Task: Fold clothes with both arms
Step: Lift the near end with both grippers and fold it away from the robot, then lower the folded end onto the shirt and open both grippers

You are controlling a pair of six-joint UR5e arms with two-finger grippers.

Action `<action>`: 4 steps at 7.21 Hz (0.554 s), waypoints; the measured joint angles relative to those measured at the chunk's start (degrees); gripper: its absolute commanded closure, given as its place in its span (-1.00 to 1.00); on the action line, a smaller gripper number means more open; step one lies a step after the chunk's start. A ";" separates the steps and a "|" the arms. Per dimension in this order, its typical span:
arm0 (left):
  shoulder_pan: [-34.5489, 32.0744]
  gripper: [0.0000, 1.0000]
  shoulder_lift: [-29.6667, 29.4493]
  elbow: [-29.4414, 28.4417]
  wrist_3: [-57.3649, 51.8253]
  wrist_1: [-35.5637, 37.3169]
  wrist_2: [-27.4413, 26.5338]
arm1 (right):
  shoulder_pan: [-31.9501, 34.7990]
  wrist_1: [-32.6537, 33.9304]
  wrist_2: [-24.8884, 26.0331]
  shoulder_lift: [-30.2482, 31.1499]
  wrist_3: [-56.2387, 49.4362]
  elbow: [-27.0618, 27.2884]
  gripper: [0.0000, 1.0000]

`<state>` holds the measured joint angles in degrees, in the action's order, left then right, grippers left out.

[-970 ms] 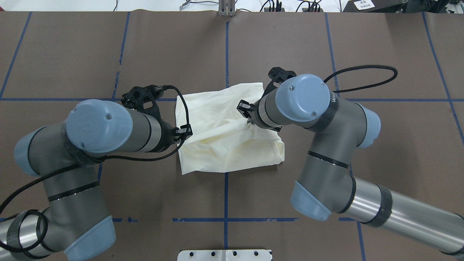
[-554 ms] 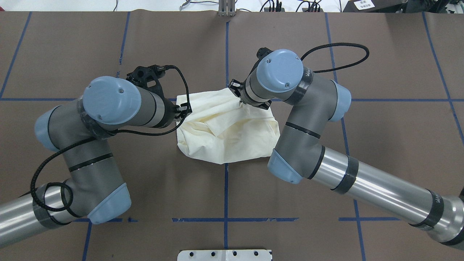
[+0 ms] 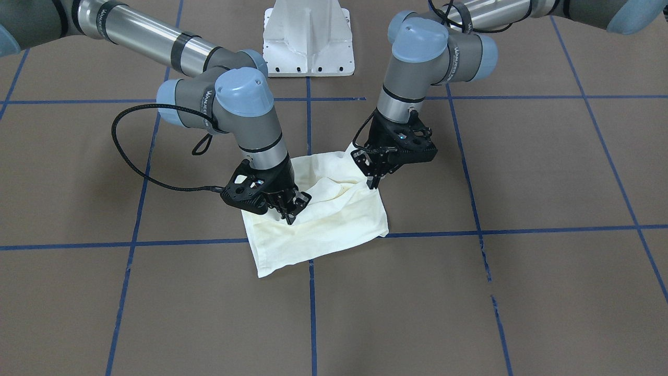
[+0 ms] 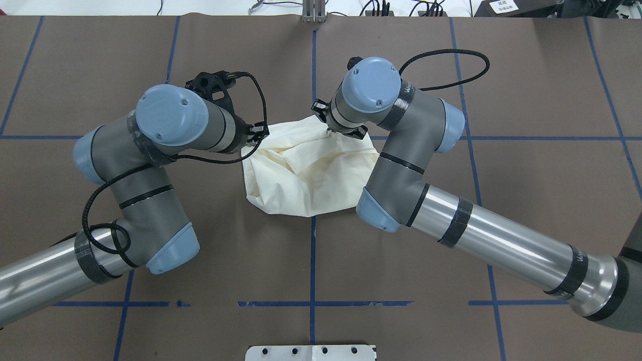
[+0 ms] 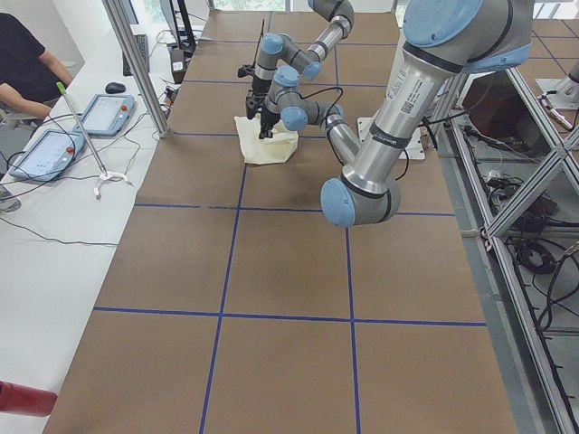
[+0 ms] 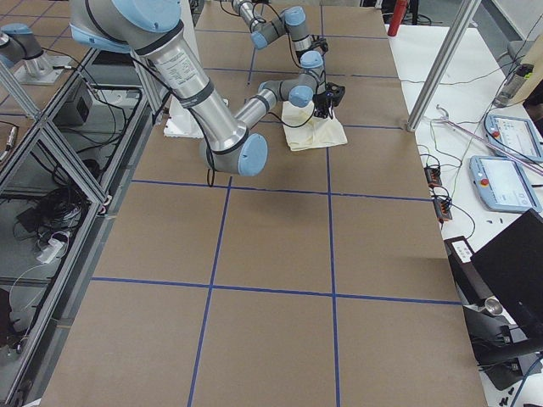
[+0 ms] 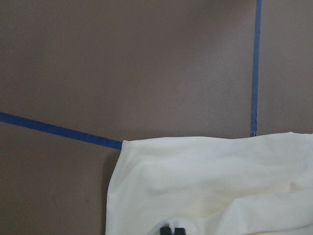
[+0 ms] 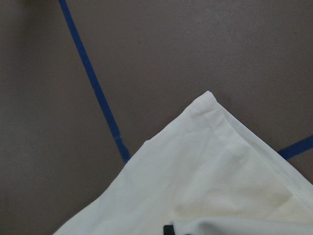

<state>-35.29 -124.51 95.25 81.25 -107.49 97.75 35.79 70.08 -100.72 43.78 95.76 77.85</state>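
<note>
On the brown table (image 3: pixel 522 292), over a crossing of blue tape (image 3: pixel 443 233), cream shirt (image 3: pixel 334 224) lies bunched, plain side up, one layer raised in folds, left arm's fingers (image 3: pixel 373 179) closed on one lifted edge, right arm's fingers (image 3: pixel 288 211) pinching the other.

I am seeing bare counter (image 4: pixel 551 90) lying open beyond the T-shirt (image 4: pixel 311 185). The left arm (image 4: pixel 150 165) and its cable loop (image 4: pixel 84 220) are blocking one flank, the right arm (image 4: pixel 401 175) the other. I am finding passage only through the middle gaps, near and far.
</note>
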 measured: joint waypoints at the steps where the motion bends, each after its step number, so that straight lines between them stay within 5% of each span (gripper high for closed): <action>1: -0.49 1.00 -0.55 -2.06 -0.85 -1.24 -0.06 | 0.03 -0.04 0.00 -0.15 -0.08 -0.58 -0.22; 2: -0.96 1.00 -0.95 -3.64 -1.66 -1.97 -0.13 | 0.06 -0.09 0.01 -0.29 -0.14 -1.09 -0.99; 4: -1.51 -0.99 -1.33 -5.18 -1.95 -2.30 -0.68 | 0.20 -0.12 0.15 -2.35 -0.24 -3.82 -1.00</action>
<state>-36.81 -125.84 90.07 79.29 -109.78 97.07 35.99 69.96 -100.57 41.44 95.53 74.03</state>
